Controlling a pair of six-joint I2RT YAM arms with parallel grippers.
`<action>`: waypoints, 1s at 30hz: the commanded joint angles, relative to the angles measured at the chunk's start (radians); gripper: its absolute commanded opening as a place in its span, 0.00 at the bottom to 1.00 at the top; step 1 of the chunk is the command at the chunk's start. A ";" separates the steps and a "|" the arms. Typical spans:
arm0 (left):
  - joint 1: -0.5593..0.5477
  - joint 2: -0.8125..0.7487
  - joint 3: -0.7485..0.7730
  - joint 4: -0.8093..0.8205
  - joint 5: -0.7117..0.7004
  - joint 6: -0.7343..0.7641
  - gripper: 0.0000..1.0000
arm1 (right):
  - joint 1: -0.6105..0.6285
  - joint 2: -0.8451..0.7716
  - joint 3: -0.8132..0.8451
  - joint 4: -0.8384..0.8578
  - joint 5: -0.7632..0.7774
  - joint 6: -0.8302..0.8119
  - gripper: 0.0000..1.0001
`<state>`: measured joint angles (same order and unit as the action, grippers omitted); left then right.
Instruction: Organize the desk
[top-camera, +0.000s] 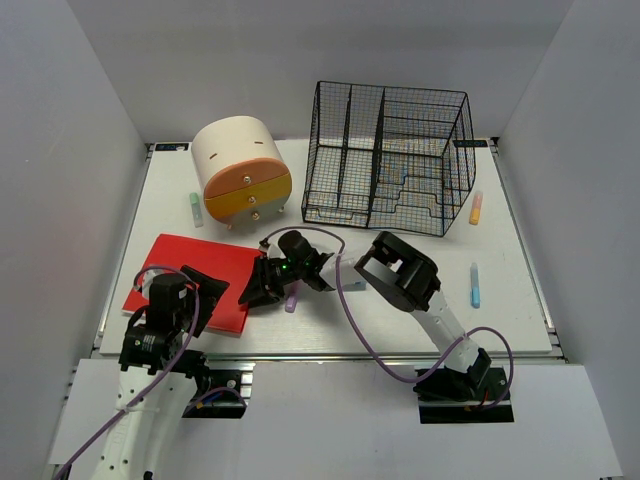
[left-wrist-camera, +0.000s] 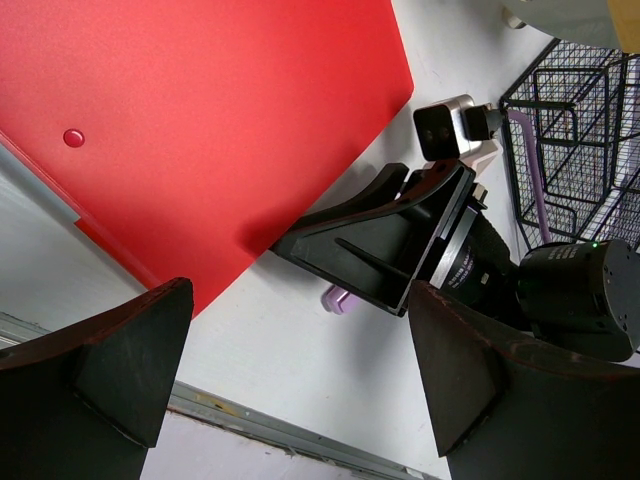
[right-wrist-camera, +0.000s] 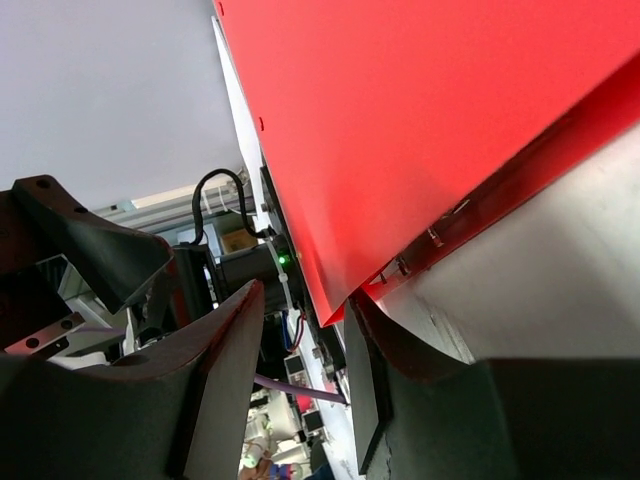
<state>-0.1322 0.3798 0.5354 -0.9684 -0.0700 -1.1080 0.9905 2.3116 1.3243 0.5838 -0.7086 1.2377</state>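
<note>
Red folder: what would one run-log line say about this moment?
right gripper: closing, astride red folder edge | left gripper: open, above folder | folder: on desk

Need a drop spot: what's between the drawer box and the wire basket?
Only a narrow strip of bare desk separates the drawer box from the wire basket, shown in the top view.

Red folder (top-camera: 175, 255), black wire basket (top-camera: 390, 160), cream-and-orange drawer box (top-camera: 240, 170), green marker (top-camera: 196, 209), orange marker (top-camera: 476, 207), blue marker (top-camera: 475, 285), purple marker (top-camera: 291, 302)
</note>
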 joint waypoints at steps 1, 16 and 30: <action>0.008 -0.012 -0.009 -0.003 0.001 -0.004 0.98 | -0.001 -0.001 0.023 0.068 0.011 -0.024 0.43; 0.008 -0.005 -0.009 -0.001 0.001 -0.006 0.98 | 0.002 0.011 0.067 -0.007 0.060 -0.089 0.36; 0.008 -0.002 -0.006 -0.003 0.009 -0.012 0.98 | 0.000 0.009 0.053 0.030 0.057 -0.083 0.03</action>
<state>-0.1322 0.3767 0.5354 -0.9684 -0.0692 -1.1114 0.9905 2.3142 1.3598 0.5697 -0.6502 1.1603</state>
